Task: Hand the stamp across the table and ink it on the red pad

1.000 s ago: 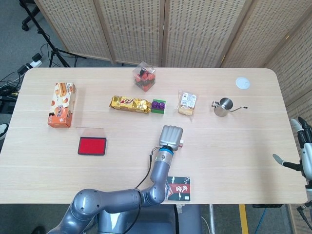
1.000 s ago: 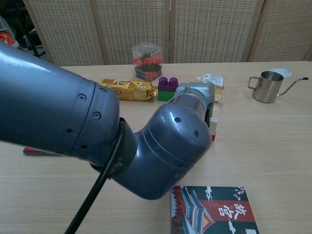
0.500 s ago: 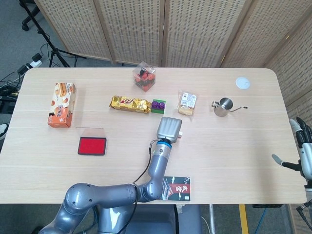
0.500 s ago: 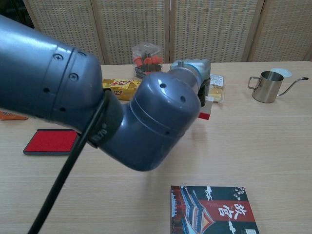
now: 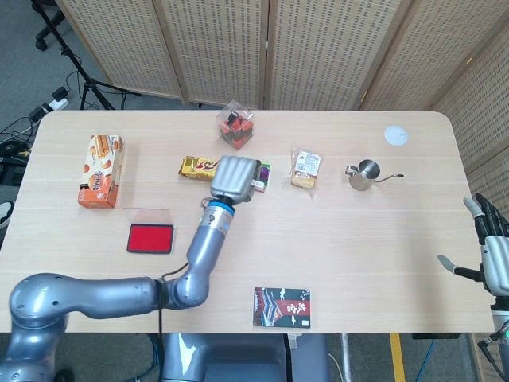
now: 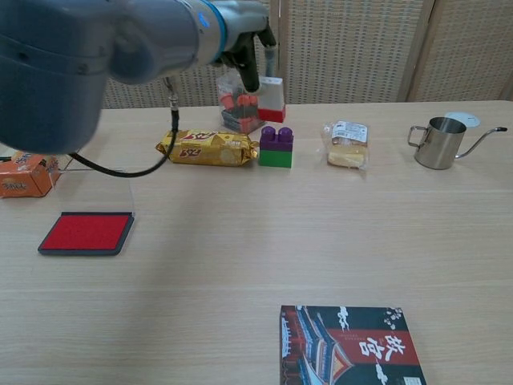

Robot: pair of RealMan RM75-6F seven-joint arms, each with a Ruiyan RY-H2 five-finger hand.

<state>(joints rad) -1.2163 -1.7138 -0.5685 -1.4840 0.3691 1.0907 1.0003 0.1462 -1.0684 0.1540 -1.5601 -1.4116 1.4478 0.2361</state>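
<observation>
My left hand [image 5: 235, 178] hangs over the table's middle, above the right end of the gold snack bar [image 5: 197, 166]. It holds the stamp [image 6: 272, 99], a white block with a red base, well above the table in the chest view. In the head view only a sliver of the stamp [image 5: 258, 185] shows at the hand's right edge. The red ink pad [image 5: 150, 238] lies flat in its black tray at the near left, also seen as the pad [image 6: 86, 233] in the chest view, left of and nearer than the hand. My right hand [image 5: 488, 256] hovers off the table's right edge, fingers spread, holding nothing.
An orange box [image 5: 101, 169] lies at the far left. A clear box of red pieces [image 6: 240, 100], a purple and green block [image 6: 276, 147], a bread packet [image 6: 347, 144], a steel pitcher [image 6: 437, 142] and a white disc [image 5: 396, 135] line the back. A book [image 6: 349, 345] lies at the near edge.
My left hand has risen with the stamp and swung left and away from me, from the table's centre to above the gold bar. The right hand has barely shifted.
</observation>
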